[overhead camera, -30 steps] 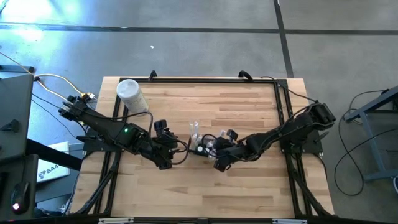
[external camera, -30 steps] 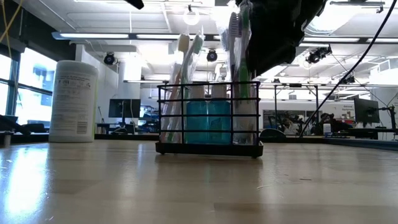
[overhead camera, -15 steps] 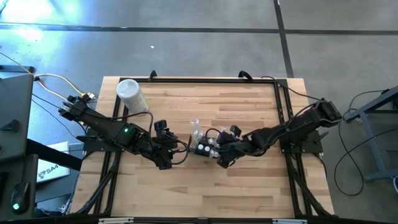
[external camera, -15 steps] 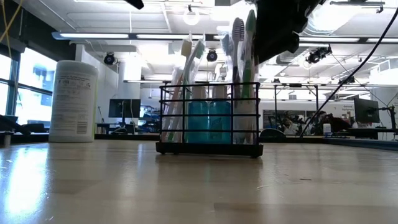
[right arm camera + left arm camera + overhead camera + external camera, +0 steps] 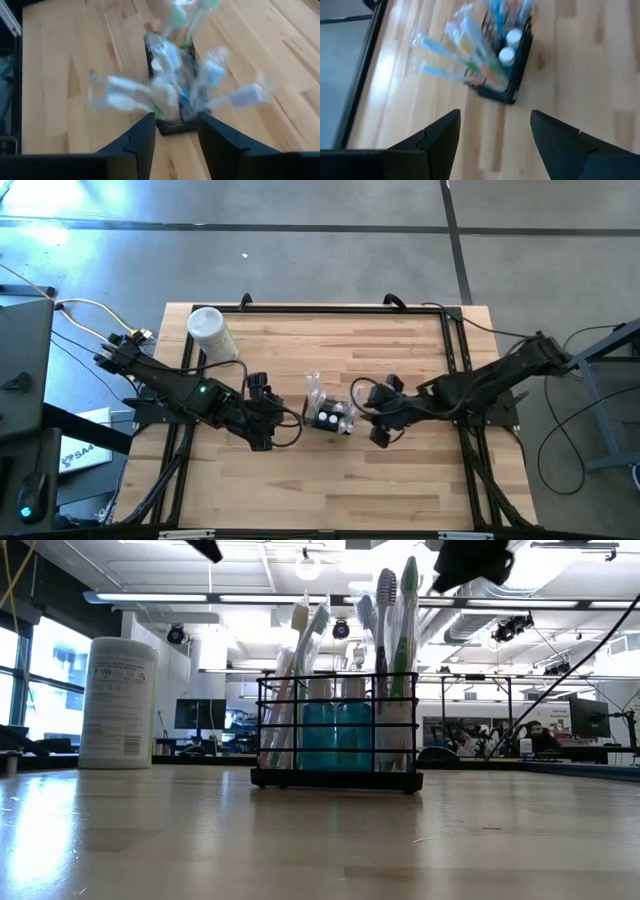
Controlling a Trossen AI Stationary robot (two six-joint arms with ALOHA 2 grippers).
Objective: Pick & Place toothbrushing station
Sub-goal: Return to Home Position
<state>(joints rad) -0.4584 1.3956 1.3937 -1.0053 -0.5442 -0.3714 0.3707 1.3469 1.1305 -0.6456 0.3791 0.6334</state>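
The toothbrushing station [image 5: 328,416] is a black wire rack holding several toothbrushes and two blue bottles. It stands by its base on the wooden table near the middle, and also shows in the low view [image 5: 335,730]. My left gripper [image 5: 268,423] is open and empty, to the station's left; its wrist view shows the station [image 5: 506,70] ahead of the fingers. My right gripper [image 5: 381,426] is open and empty, just right of the station, above the table. In its wrist view the station [image 5: 170,102] stands ahead of the gap [image 5: 175,145].
A white cylindrical container with a lid [image 5: 210,332] stands at the table's far left; it also shows in the low view [image 5: 118,702]. A black metal frame [image 5: 450,340] runs along the table's edges. Bare wood lies toward the near edge.
My right gripper has drawn back from the station's top toward the table's right edge and risen; in the low view it no longer covers the toothbrushes. The station has stayed standing on the table.
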